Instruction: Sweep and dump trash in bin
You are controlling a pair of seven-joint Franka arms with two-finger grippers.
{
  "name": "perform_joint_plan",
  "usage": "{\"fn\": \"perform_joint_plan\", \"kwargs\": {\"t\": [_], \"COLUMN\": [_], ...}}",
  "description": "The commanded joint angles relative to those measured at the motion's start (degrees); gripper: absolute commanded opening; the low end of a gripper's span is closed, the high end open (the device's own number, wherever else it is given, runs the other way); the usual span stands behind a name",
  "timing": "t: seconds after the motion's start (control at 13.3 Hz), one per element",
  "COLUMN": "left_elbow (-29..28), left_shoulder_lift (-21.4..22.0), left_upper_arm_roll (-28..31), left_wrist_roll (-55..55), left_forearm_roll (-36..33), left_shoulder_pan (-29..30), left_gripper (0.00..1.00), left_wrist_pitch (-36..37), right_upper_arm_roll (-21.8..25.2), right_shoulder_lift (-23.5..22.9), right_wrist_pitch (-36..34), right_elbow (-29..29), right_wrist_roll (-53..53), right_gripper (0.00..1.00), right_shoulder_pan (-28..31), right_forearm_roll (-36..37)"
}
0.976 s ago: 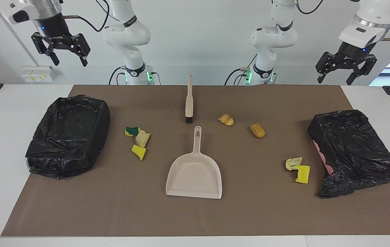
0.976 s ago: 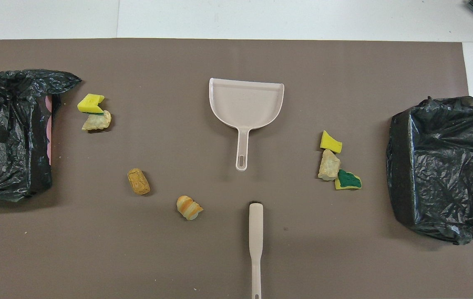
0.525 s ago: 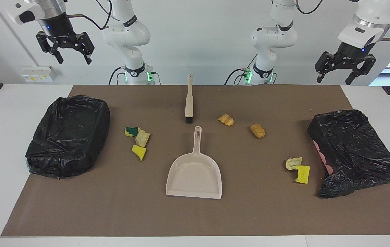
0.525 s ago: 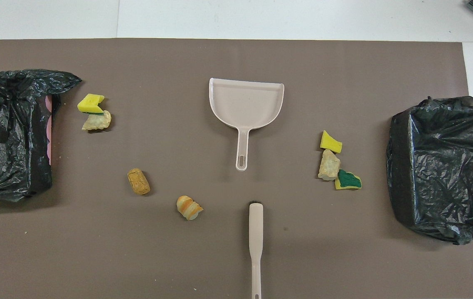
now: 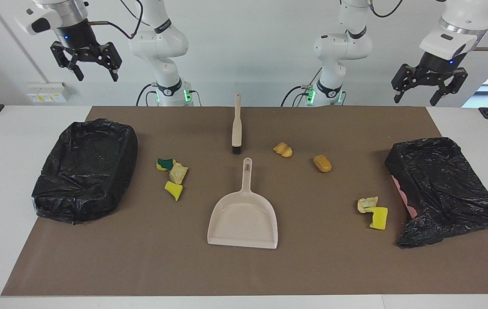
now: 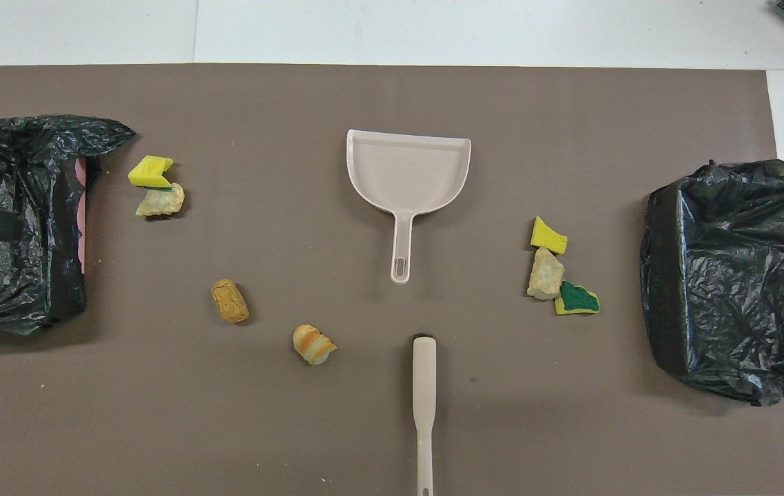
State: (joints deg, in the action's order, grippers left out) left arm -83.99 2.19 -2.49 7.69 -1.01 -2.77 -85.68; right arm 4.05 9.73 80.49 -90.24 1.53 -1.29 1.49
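The right tool [image 5: 97, 77], fingers spread and empty, hangs high above the bagged bin [image 5: 85, 171] at its own end of the bench [image 5: 25, 128] and has drifted a little toward the middle. The left tool [image 5: 415, 101], also spread and empty, has barely shifted above the other bin [image 5: 441, 184]. Nothing below has moved.

From above, the dustpan [image 6: 408, 169] lies at 12 o'clock from the brush [image 6: 424, 386]. The trash [image 6: 547, 272] lies unswept at 3 and 9 o'clock of the dustpan's handle. Judging by this, the reach for the brush and dustpan is only starting.

Probably a robotics lab: two white arms [image 5: 158, 43] mounted at a mat-covered table [image 5: 21, 240], bare walls.
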Motion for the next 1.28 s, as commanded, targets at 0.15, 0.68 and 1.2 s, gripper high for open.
{"fn": "perform_joint_plan", "kwargs": {"t": [0.15, 0.68, 1.2], "left_elbow": [-4.68, -12.42, -25.24], "left_shoulder_lift": [3.25, 4.14, 5.71], "left_upper_arm_roll": [-2.69, -3.31, -3.31], "left_wrist_roll": [-4.08, -16.98, -31.84], "left_forearm_roll": [4.42, 4.79, 7.86], "left_shoulder_pan": [-1.44, -13.12, -28.05], "left_gripper": [1.0, 1.0, 1.0], "left_wrist_pitch": [-0.36, -6.68, -16.62], "right_upper_arm_roll": [-0.18, -0.18, -0.18], "right_shoulder_lift": [1.43, 1.08, -0.24], "right_wrist_pitch": [-1.04, 0.27, 5.03], "right_elbow": [-1.51, -2.3, -4.15], "right_wrist_roll": [0.58, -0.39, -0.48], "right_gripper": [1.0, 1.0, 1.0], "right_shoulder_pan": [0.68, 0.59, 0.06], "right_forearm_roll": [-0.26, -0.26, -0.35]}}
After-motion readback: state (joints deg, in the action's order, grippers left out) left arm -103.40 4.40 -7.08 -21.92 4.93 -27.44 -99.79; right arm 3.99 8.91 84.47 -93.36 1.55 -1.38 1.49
